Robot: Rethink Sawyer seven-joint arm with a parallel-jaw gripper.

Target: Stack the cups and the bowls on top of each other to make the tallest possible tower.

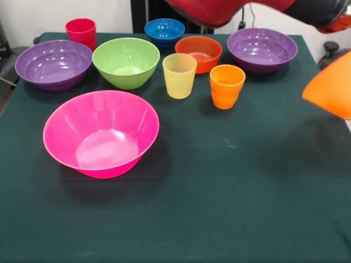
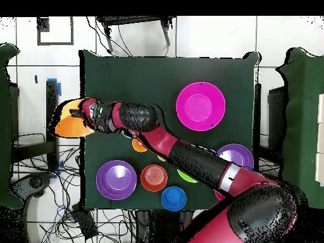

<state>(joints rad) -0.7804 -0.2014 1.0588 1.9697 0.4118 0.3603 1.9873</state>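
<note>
Dark green cloth over the table (image 1: 230,208). Large pink bowl (image 1: 101,133) upright, alone toward the near left part of the table in the front view; same bowl (image 2: 200,106) well clear of the arm from overhead. Along the far edge, front view left to right: purple bowl (image 1: 54,63), red cup (image 1: 81,32) behind it at the far left corner, green bowl (image 1: 126,62), small blue bowl (image 1: 164,30), orange-red bowl (image 1: 198,53), second purple bowl (image 1: 262,49) near the far right corner. Pale yellow cup (image 1: 179,75) and orange cup (image 1: 226,86) upright side by side, just in front of the orange-red bowl, not touching. Large orange bowl (image 1: 330,91) tilted, raised off the cloth at the right edge, partly past it. Overhead: arm (image 2: 190,161) stretched across the table, gripper (image 2: 81,115) at that orange bowl (image 2: 69,123), beyond the table's edge. Jaw state: closed on the bowl, holding it.
</note>
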